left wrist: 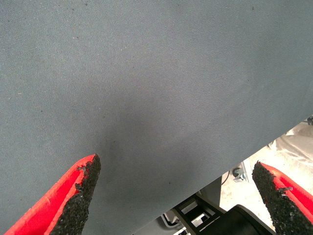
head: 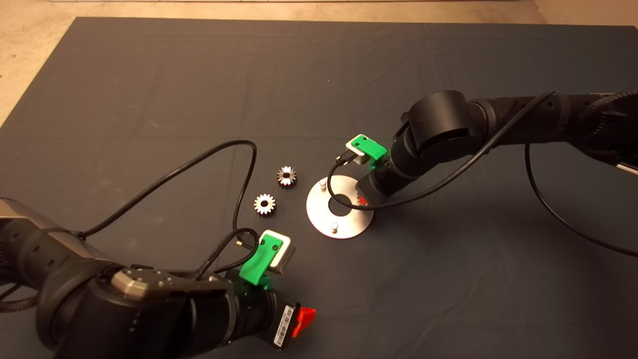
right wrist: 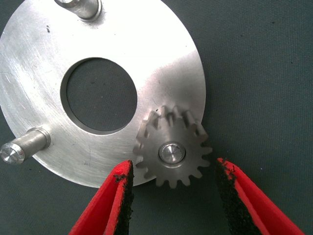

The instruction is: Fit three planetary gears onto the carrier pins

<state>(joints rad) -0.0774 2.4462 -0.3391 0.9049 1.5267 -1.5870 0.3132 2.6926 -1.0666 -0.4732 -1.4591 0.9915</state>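
Observation:
The shiny steel disc (head: 340,219) lies mid-mat with two bare carrier pins (head: 323,184) (head: 334,228). In the right wrist view one planetary gear (right wrist: 188,132) sits over the third pin (right wrist: 172,152), at the disc's (right wrist: 161,54) edge. My right gripper (right wrist: 174,169) is open, its fingers (right wrist: 122,186) either side of that gear without touching it. The right gripper (head: 363,201) hides that gear in the head view. Two more planetary gears (head: 286,176) (head: 264,204) lie flat on the mat left of the disc. My left gripper (head: 304,321) is open near the mat's front edge, holding nothing.
A black cable (head: 239,164) from the left wrist loops over the mat close to the two loose gears. Another cable (head: 344,204) hangs from the right wrist across the disc. The left wrist view shows bare mat (left wrist: 146,73) and its edge.

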